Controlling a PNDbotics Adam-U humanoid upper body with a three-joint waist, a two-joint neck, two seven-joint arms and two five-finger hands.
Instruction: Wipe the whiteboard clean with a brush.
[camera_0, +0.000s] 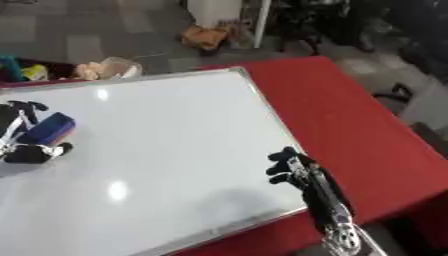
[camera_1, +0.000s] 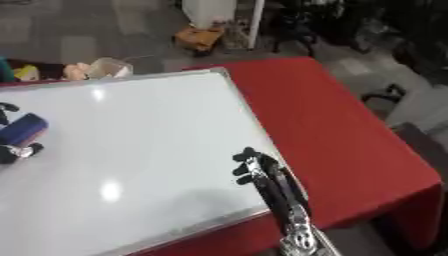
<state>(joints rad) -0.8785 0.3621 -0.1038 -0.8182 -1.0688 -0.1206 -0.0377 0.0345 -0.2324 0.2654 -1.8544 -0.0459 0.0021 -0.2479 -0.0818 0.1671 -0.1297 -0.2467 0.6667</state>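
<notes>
Blue eraser brush (camera_0: 48, 128) sits at far left of whiteboard (camera_0: 166, 145), held in left hand (camera_0: 26, 142): fingers show above the block and thumb side below it, curled round it. Brush appears a light, rigid block w/ a soft felt-type face (judged from shape; face not visible). Should slide easily on the glossy board; grip belongs across the long sides of the body, pad face flat to the surface, as approx. seen now.

Whiteboard lies flat on red table (camera_0: 350, 115), tilted in view, metal frame at edges. Stiff, smooth, prob. slippery; glare spots show on it. No marks can be made out on the visible area, so remaining wipe work can't be judged. Board may shift on the cloth if pushed sideways w/o bracing.

Right hand (camera_1: 251, 167) is at the board's right edge near the lower corner, fingers partly bent, holding nothing; it hovers above the frame, not pressing on it.

Clutter on floor beyond table: not relevant.
</notes>
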